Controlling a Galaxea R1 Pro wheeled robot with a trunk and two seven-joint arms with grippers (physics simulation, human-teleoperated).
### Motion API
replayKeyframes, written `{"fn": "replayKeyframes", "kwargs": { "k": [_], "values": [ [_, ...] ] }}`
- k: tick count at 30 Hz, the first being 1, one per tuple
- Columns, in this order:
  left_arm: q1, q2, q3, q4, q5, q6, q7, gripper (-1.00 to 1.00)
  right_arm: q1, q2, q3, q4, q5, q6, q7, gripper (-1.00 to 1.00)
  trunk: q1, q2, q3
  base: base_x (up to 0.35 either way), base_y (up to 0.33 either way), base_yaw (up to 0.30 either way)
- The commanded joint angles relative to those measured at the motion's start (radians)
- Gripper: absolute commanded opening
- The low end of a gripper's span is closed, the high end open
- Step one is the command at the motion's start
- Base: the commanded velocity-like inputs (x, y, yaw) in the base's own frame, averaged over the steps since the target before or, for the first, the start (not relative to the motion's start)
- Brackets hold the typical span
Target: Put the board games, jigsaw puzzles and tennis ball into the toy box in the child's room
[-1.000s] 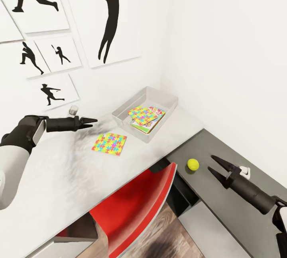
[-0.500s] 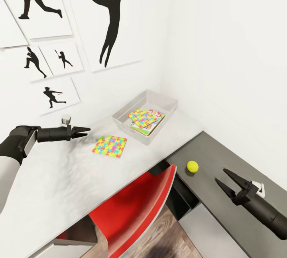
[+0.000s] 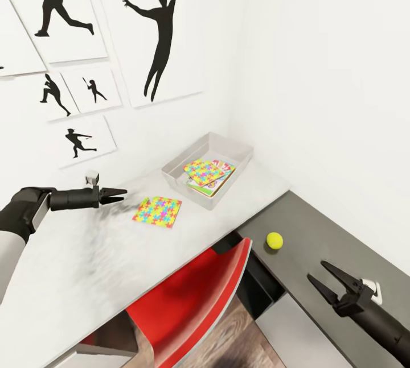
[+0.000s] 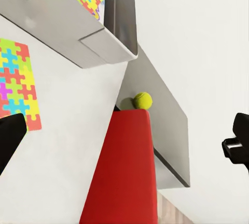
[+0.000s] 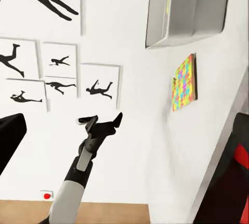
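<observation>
With one jigsaw puzzle (image 3: pixel 157 211) left of centre on the pale counter (image 3: pixel 85 265) and the tennis ball (image 3: pixel 274 240) lower right, both outside the toy box (image 3: pixel 208 169), the left gripper (image 3: pixel 117 193) hangs wide open and empty, the right gripper (image 3: pixel 323 280) spread wide, likely for the ball.

My left gripper (image 3: pixel 117 195) hangs over pale table (image 3: pixel 85 260), fingers wide apart, nothing held, pointing toward loose jigsaw puzzle (image 3: pixel 157 211) lying flat just short of toy box (image 3: pixel 176 176). Toy box in wall corner, holds second jigsaw puzzle (image 3: pixel 203 171) atop board games (image 3: pixel 213 181). Tennis ball (image 3: pixel 274 240) sits alone on dark lower section (image 3: pixel 319 243). My right gripper (image 3: pixel 326 277) spread wide, empty, near ball, tips aimed at it. Red chair (image 3: pixel 191 294) tucked under desk. Silhouette pictures (image 3: pixel 154 27) on wall.
</observation>
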Motion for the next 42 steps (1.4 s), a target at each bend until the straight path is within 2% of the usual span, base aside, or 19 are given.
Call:
{"fn": "replayKeyframes", "kwargs": {
  "k": [1, 17, 20, 25, 29, 33, 42],
  "values": [
    [0.000, 0.000, 0.000, 0.000, 0.002, 0.009, -0.003, 1.00, 0.004, -0.001, 0.000, 0.000, 0.004, 0.003, 0.006, 1.00, 0.001, -0.002, 0.000, 0.000, 0.000, 0.000],
    [0.023, 0.002, 0.002, -0.016, 0.003, 0.010, -0.005, 1.00, 0.010, -0.003, 0.002, 0.000, 0.004, 0.003, 0.014, 1.00, 0.001, -0.002, 0.027, 0.000, 0.000, 0.000],
    [0.056, 0.014, 0.005, -0.015, 0.005, 0.009, -0.005, 1.00, 0.010, -0.002, 0.002, 0.000, 0.004, 0.003, 0.016, 1.00, 0.001, -0.002, 0.032, 0.000, 0.000, 0.000],
    [0.117, 0.050, 0.015, -0.014, 0.009, 0.007, -0.008, 1.00, 0.010, -0.002, 0.000, 0.000, 0.004, 0.003, 0.018, 1.00, 0.001, -0.002, 0.040, 0.000, 0.000, 0.000],
    [0.135, 0.066, 0.031, -0.023, 0.010, 0.009, -0.078, 1.00, 0.010, -0.002, -0.003, 0.000, 0.004, 0.003, 0.019, 1.00, 0.001, -0.002, 0.047, 0.000, 0.000, 0.000],
    [0.139, 0.068, 0.029, -0.026, 0.006, 0.009, -0.137, 1.00, 0.010, -0.002, -0.001, 0.000, 0.004, 0.003, 0.019, 1.00, 0.001, -0.002, 0.054, 0.000, 0.000, 0.000],
    [0.141, 0.066, 0.025, -0.027, 0.004, 0.010, -0.155, 1.00, 0.010, -0.002, 0.002, 0.000, 0.004, 0.001, 0.019, 1.00, 0.001, -0.002, 0.069, 0.000, 0.000, 0.000]
  ]
}}
